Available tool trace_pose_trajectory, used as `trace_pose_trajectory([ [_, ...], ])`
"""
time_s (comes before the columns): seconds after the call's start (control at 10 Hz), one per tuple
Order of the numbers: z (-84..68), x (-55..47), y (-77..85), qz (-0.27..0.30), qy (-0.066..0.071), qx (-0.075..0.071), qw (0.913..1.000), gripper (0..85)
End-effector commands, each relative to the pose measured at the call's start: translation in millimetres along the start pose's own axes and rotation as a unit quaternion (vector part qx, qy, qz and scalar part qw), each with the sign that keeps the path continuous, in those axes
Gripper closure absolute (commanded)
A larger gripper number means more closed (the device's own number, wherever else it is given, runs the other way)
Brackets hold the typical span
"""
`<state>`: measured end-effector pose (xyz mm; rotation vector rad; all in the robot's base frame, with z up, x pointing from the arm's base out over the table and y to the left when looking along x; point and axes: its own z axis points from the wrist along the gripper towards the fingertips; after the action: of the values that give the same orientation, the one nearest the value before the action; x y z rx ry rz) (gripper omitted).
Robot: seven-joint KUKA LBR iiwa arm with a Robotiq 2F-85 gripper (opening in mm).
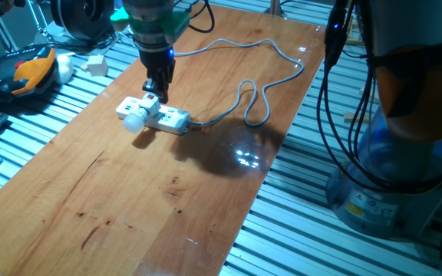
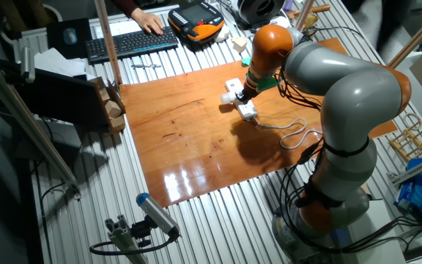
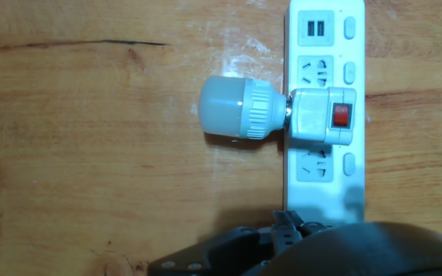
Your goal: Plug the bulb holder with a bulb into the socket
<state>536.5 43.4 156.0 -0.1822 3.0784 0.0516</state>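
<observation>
The bulb holder, white with a red switch, sits on an outlet in the middle of the socket, a long white power strip. Its frosted bulb sticks out sideways over the wooden board. The holder and strip lie at the far left of the board, but near its far edge in the other fixed view. My gripper hangs straight above the holder, close to it. In the hand view no finger touches the holder; only the dark gripper body shows at the bottom. The gap between the fingers does not show.
The strip's grey cord loops across the board toward the far edge. A plain white cube and an orange pendant lie beyond the board's left edge. A keyboard with a person's hand lies behind. The robot base stands right.
</observation>
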Motion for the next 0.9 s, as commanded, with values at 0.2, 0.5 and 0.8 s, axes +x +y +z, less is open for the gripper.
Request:
trace_pose_trajectory([
  [0.2, 4.7, -1.0, -1.5, 0.0, -0.001, -0.004, 1.0, 85.0],
  [0.5, 9.6, 0.9, 0.5, 0.013, 0.001, -0.006, 0.9999, 85.0],
  [0.8, 13.5, 0.1, -0.7, 0.016, 0.01, -0.003, 0.9998, 85.0],
])
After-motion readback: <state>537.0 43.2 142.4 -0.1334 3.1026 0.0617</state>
